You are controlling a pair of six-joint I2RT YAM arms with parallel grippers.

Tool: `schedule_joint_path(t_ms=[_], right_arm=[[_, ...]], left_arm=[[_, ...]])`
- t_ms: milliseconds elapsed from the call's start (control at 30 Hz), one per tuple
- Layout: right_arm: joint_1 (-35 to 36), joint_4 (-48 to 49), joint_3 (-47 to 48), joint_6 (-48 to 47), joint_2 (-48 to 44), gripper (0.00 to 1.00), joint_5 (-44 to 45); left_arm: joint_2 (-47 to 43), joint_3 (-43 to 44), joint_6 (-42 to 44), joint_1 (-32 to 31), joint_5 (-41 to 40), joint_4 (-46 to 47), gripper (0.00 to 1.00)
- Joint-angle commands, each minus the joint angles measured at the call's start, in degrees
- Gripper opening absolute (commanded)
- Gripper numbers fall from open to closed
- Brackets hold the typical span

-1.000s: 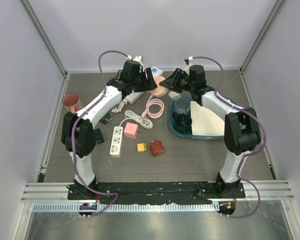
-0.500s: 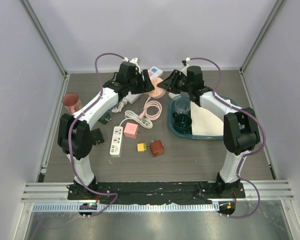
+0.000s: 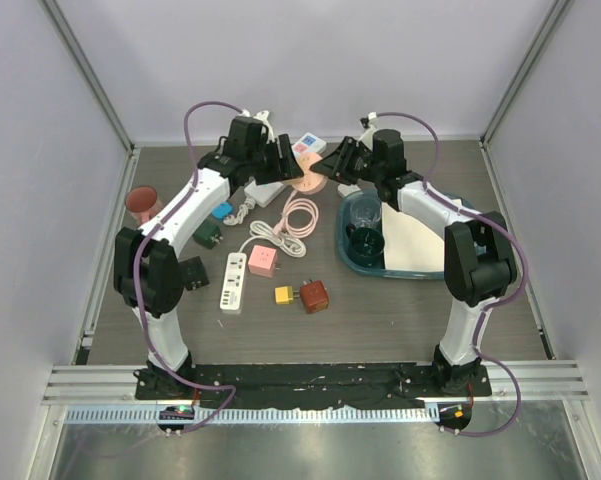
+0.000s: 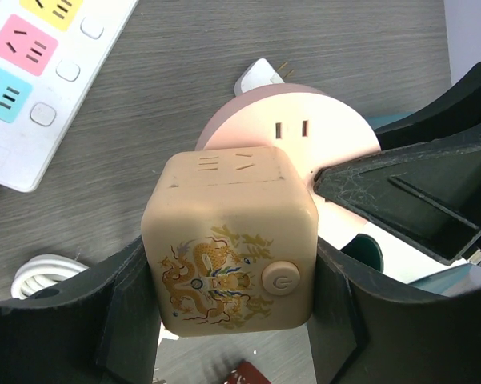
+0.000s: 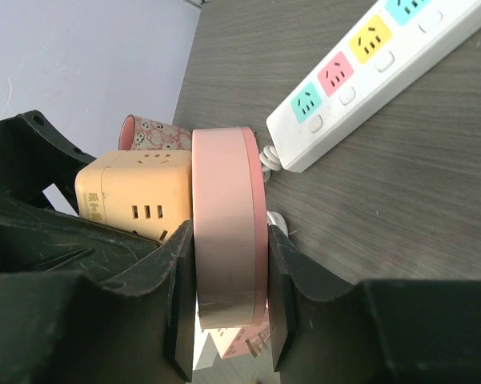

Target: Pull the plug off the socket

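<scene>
Left gripper [image 4: 232, 316] is closed on two opposite side faces of the cube plug [image 4: 228, 240], a beige block with a dragon print and a push button. Right gripper [image 5: 228, 300] is clamped across the rim of the round pink socket [image 5: 228, 216] and holds the disc on edge. Both parts are at the far middle of the table, held between the two wrists. In the right wrist view the cube sits flush against the socket face, so the pair is judged not yet separated. Principal risk: the left fingers bear on smooth plastic with rounded edges and could slide off if the pins bind. A pull off the pin axis would cock the cube and increase binding, or twist the thin disc out of the narrow right-hand grip. A sudden release could carry either arm outward into nearby items. The white power strip [image 4: 40, 72] lies just beside the pair, and a coiled white cord [image 4: 40, 276] lies below the left wrist. The teal tray [image 3: 352, 262], holding a glass [image 3: 364, 212], sits close under the right arm. A patterned cup [image 3: 143, 203] stands well apart at the left. The pink cable [image 3: 298, 215] is coiled nearby; whether it feeds the socket cannot be determined.
</scene>
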Motion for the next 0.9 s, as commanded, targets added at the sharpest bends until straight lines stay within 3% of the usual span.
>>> schedule_joint_path(t_ms=[0,433,867], right_arm=[[-2.14,-6.04,0.01,-9.54,0.21,0.01,10.6],[-2.49,-5.17,1.15,-3.65,2.05,0.01,14.46],[-2.05,-7.1,0.1,-6.37,2.5,0.01,17.63]], left_arm=[[-3.08,6.71,1.53,2.13,3.19,1.24,0.0],[-6.85,-1.19,2.24,2.04,0.82,2.38,0.0],[-5.45,4.34,3.73,2.12,-1.03,-1.13,0.0]])
